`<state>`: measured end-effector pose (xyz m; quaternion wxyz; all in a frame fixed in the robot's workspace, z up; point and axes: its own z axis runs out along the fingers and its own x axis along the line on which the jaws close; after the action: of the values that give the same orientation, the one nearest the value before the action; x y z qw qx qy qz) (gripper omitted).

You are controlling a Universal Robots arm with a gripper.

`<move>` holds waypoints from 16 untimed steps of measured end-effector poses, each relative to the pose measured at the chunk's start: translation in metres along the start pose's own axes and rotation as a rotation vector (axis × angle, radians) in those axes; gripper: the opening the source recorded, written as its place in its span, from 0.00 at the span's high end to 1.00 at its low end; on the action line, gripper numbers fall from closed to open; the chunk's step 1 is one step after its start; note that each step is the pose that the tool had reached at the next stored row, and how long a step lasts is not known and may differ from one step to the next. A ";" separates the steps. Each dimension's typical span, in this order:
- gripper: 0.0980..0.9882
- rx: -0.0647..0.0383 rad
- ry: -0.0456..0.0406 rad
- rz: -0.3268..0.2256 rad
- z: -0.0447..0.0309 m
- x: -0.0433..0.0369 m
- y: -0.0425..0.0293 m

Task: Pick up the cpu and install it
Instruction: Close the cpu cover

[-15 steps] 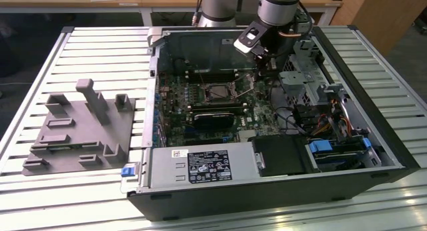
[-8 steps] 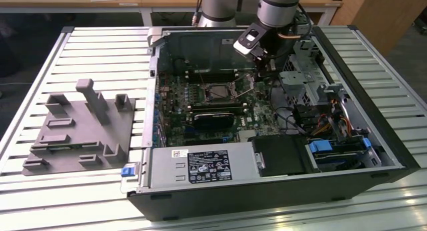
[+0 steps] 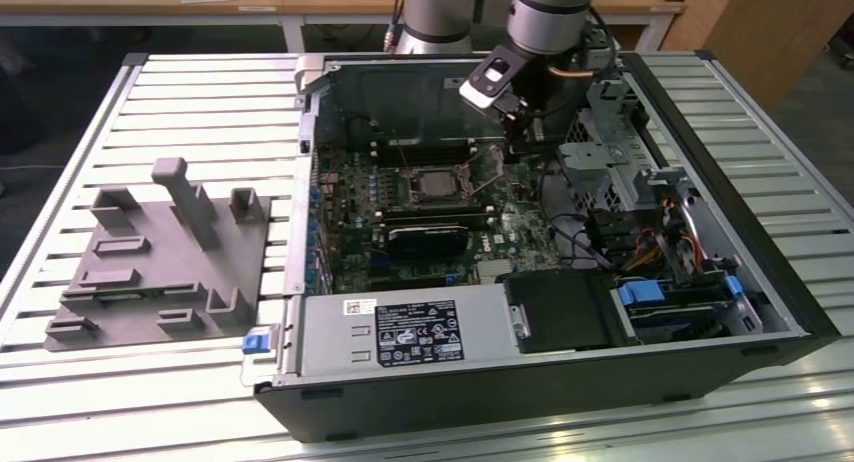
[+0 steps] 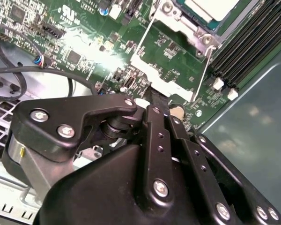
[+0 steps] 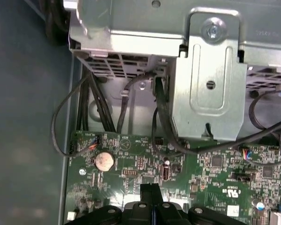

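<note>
Slatted table; cpu in motherboard; fingers together nearby; label illegible.

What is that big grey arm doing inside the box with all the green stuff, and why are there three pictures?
The grey tube is a robot arm. At its end is a gripper with two black fingers, pressed together and holding nothing. It reaches into an open computer case lying on a slatted table. One picture comes from a camera off the arm that sees everything. The other two come from cameras riding near the arm's wrist, close to the green circuit board. The small silver square is the cpu; it sits in its frame on the board, near the gripper. A grey plastic block stands on the table beside the case.
</note>
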<state>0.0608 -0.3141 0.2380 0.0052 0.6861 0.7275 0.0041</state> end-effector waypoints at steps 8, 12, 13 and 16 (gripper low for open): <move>0.99 0.007 0.0005 0.000 -0.0007 0.0005 -0.0089; 0.99 0.009 0.0007 0.000 -0.0007 0.0007 -0.0127; 0.99 0.010 0.0007 0.000 -0.0008 0.0008 -0.0136; 0.99 0.011 0.0007 0.000 -0.0008 0.0010 -0.0161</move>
<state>0.0446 -0.3141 0.2386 0.0012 0.6861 0.7275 0.0004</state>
